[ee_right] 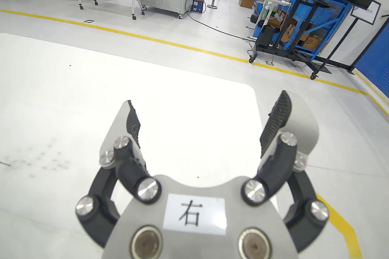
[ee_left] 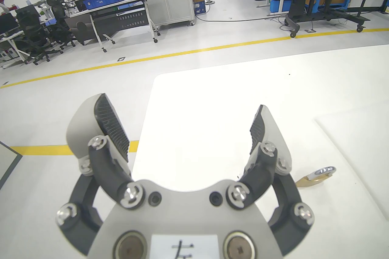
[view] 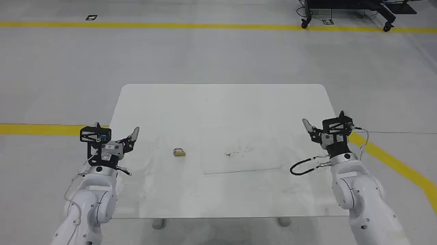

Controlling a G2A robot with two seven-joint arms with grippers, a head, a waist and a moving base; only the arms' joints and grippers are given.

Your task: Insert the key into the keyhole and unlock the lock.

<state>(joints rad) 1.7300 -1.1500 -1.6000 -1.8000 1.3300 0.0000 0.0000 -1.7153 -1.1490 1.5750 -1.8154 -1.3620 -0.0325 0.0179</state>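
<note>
A small brass padlock [view: 179, 152] with a silver shackle lies on the white table [view: 218, 108], left of the middle, about halfway between front and back. In the left wrist view the padlock [ee_left: 316, 178] lies just beyond one finger. My left gripper [view: 113, 135] [ee_left: 182, 117] hovers at the table's left edge, open and holding nothing, a short way left of the padlock. My right gripper [view: 328, 126] [ee_right: 209, 117] hangs over the table's right edge, open and holding nothing. I cannot make out a key.
A thin clear sheet [view: 242, 160] lies flat on the table right of the padlock, with faint dark specks [ee_right: 45, 157] on it. A black cable [view: 304, 166] loops off my right arm. Yellow floor tape [view: 205, 25] runs past the table.
</note>
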